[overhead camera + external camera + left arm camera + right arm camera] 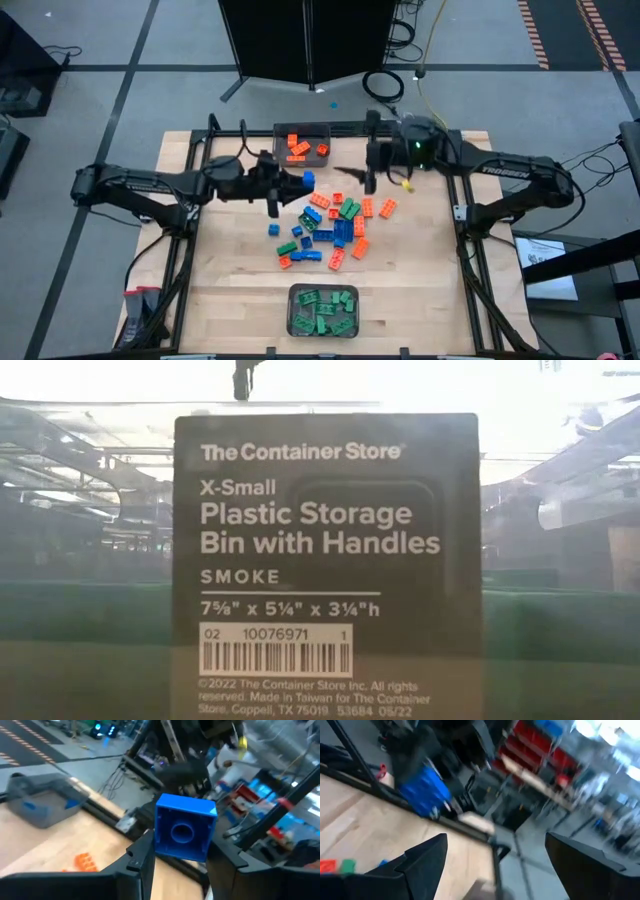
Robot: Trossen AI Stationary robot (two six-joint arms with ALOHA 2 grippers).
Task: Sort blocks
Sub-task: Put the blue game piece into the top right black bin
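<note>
My left gripper (177, 862) is clamped on a blue block (184, 826), held above the table (240, 290) just behind the loose pile (330, 228); the block (307, 181) shows at the fingertips in the high view. My right gripper (492, 857) has its fingers wide apart with nothing between them, hovering near the back of the table, right of the far bin (302, 146). The table is pale wood in a dark frame, on a grey floor with taped lines. The far bin holds orange blocks (297, 149); the near bin (323, 311) holds green ones (325, 310). Orange, green and blue blocks lie scattered mid-table. My low camera is blocked by a bin label (325, 565) right up against it
</note>
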